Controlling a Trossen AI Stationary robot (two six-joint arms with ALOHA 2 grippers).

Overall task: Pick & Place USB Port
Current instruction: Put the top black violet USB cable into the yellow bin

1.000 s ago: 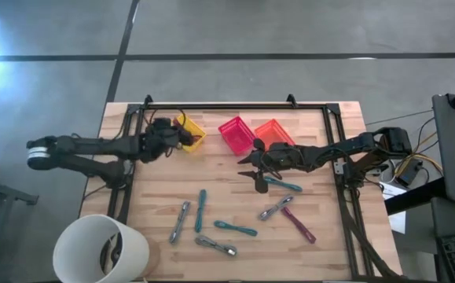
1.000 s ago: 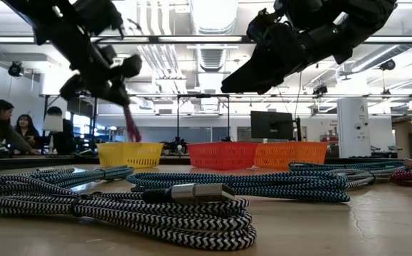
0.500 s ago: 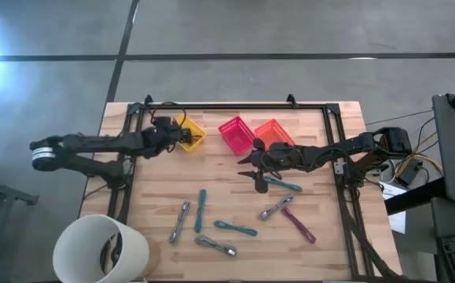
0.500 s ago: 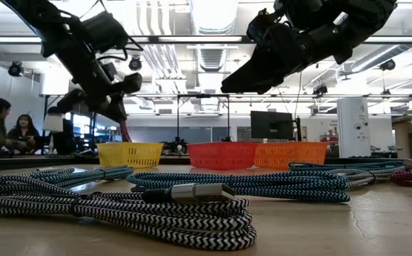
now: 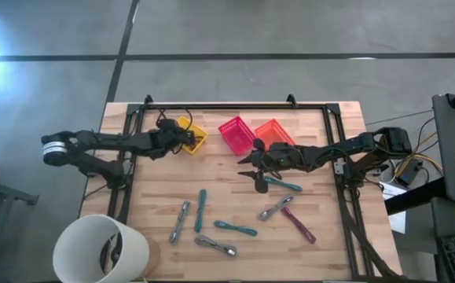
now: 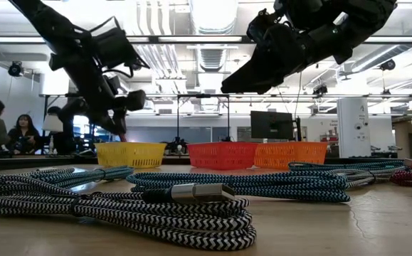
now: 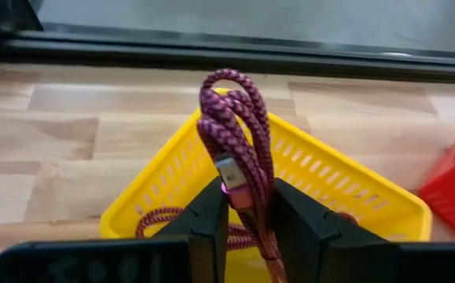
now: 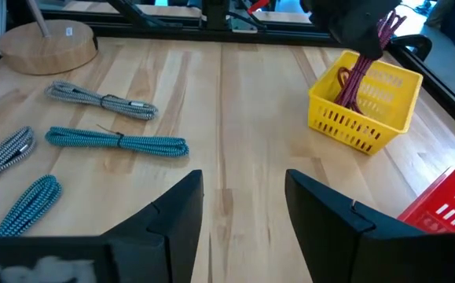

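Maroon braided cable (image 7: pixel 239 137), folded into a bundle, hangs over the yellow basket (image 7: pixel 351 206) with its metal plug between the left gripper (image 7: pixel 249 206) fingers; its lower loops already lie inside the basket. The left wrist view shows the jaws close on either side of the bundle, touching it, so they still have hold of it. From above, this cable is almost hidden under the left gripper (image 5: pixel 181 139), which sits over the yellow basket (image 5: pixel 193 135) at the desk's far left. The low view shows only a reddish tip dipping toward the basket rim (image 6: pixel 129 147).

The right gripper (image 8: pixel 239 206) hovers near the desk middle with jaws spread wide and nothing between them; the high view puts it (image 5: pixel 252 174) just in front of the red basket (image 5: pixel 236 134) and the orange basket (image 5: pixel 274 132).

Open wood lies between the baskets and the other cables: teal ones (image 5: pixel 235 229), grey ones (image 5: pixel 181 221) and a second maroon one (image 5: pixel 299 224) toward the near edge. A white bucket (image 5: pixel 100 250) overlaps the desk's near left corner, cut off by the frame. The basket's near wall is hidden behind the left fingers.
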